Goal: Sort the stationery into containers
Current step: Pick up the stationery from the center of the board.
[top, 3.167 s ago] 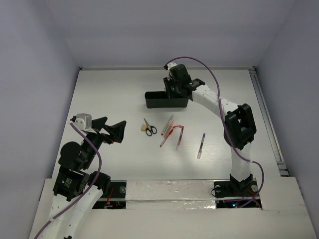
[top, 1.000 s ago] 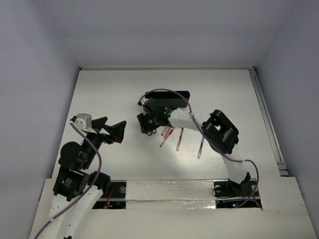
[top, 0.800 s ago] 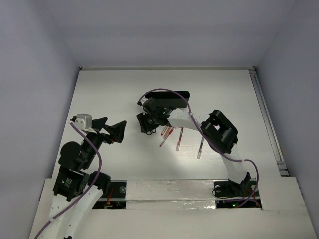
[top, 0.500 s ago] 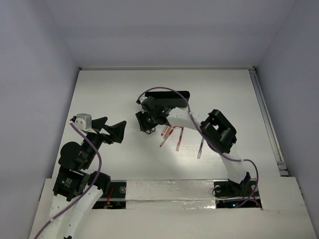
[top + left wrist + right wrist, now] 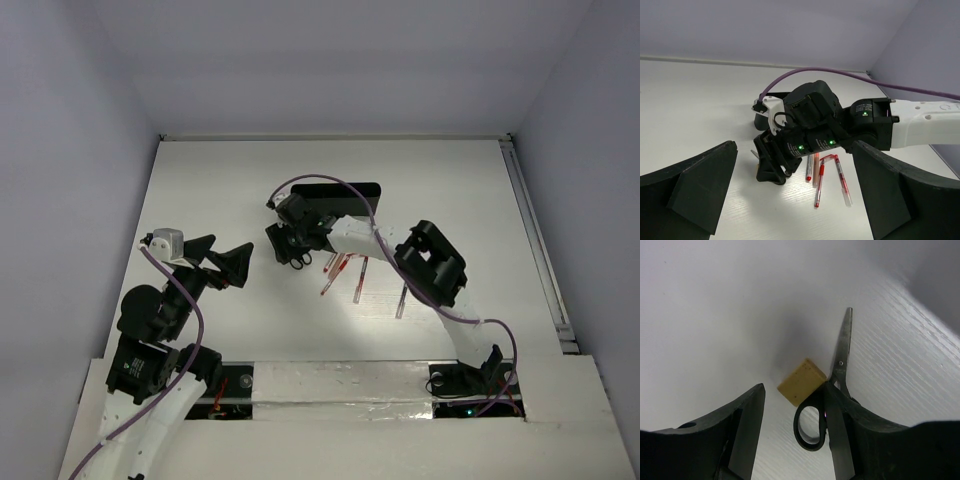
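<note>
My right gripper (image 5: 792, 435) is open and low over the table, also seen from above (image 5: 290, 250). In the right wrist view the beige eraser (image 5: 801, 381) lies just ahead between its fingers, touching the small black-handled scissors (image 5: 842, 352). One scissors handle loop sits between the fingers; the other is under the right finger. Three red-and-clear pens (image 5: 345, 272) lie just right of that gripper, and a fourth pen (image 5: 402, 297) lies further right. The long black tray (image 5: 360, 190) stands behind the right arm. My left gripper (image 5: 225, 262) is open, empty and raised at the left.
The right arm and its purple cable (image 5: 320, 182) arch over the tray and the pens. In the left wrist view the right gripper (image 5: 772, 167) stands left of the pens (image 5: 820, 180). White walls bound the table at back and sides.
The right gripper left the tray, came down over the scissors and eraser, and has drifted slightly left in the last second. The left arm has not moved.
</note>
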You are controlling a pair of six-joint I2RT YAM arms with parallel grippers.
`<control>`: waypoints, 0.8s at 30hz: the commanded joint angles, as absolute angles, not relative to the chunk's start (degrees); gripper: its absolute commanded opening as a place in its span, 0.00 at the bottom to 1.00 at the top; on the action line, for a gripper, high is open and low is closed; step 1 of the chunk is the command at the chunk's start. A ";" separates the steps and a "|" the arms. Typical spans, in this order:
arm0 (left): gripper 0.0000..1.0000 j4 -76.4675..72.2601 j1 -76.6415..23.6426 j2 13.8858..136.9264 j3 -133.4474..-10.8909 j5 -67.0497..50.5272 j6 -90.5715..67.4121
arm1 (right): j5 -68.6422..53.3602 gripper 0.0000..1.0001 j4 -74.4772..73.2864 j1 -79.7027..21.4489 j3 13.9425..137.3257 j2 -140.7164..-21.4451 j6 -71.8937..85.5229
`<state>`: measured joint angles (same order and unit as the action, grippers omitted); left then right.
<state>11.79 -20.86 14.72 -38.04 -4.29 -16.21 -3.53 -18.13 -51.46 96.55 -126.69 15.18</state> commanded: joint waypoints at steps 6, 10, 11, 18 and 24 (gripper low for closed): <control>0.99 8.44 -20.57 13.97 -38.50 -4.83 -16.00 | -3.34 0.56 -20.13 -52.03 101.42 -129.28 14.68; 0.99 8.44 -20.57 13.98 -38.58 -4.83 -16.00 | -1.94 0.55 -22.06 -53.26 103.88 -130.60 13.80; 0.99 8.52 -20.57 13.97 -38.50 -4.83 -16.00 | -1.41 0.54 -23.02 -53.26 104.32 -130.78 13.36; 0.99 8.44 -20.57 13.89 -38.50 -4.83 -16.00 | 3.60 0.47 -24.96 -54.49 105.38 -131.84 12.66; 0.99 8.44 -20.57 13.97 -38.50 -4.92 -15.91 | 5.97 0.35 -25.66 -55.02 105.64 -132.19 12.39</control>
